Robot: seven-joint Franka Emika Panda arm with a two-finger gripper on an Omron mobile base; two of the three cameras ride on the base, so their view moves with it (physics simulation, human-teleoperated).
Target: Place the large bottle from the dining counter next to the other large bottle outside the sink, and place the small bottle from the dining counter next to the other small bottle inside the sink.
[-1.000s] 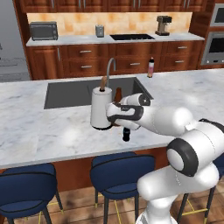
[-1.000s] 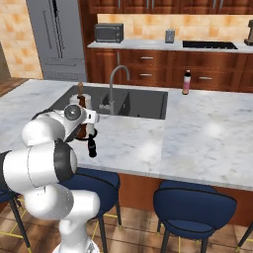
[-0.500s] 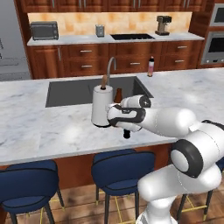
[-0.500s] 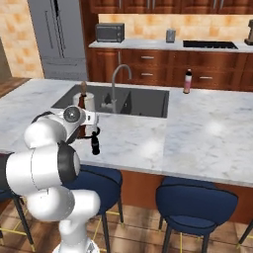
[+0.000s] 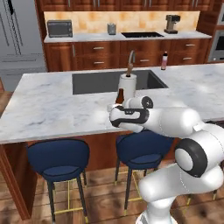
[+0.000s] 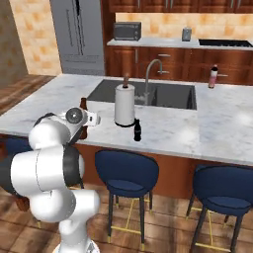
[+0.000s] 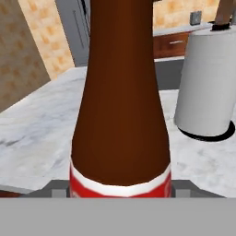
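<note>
Brown bottle (image 7: pixel 120 106) newly in gripper (image 5: pixel 114 114)

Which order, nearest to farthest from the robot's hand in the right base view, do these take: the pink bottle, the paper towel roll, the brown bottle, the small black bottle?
1. Brown bottle, at the hand.
2. Paper towel roll, right of it.
3. Small black bottle, just beyond the roll; close call.
4. Pink bottle, far right, past the sink.

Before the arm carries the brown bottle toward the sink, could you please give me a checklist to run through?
1. Brown bottle seated between the fingers of the tool: ok.
2. Bottle upright: ok.
3. Bottle's base lifted off the counter: ok.
4. Pink bottle standing to the right of the sink, marking the target: ok.
5. Path free of the paper towel roll, which stands close beside the bottle: not ok.
</note>
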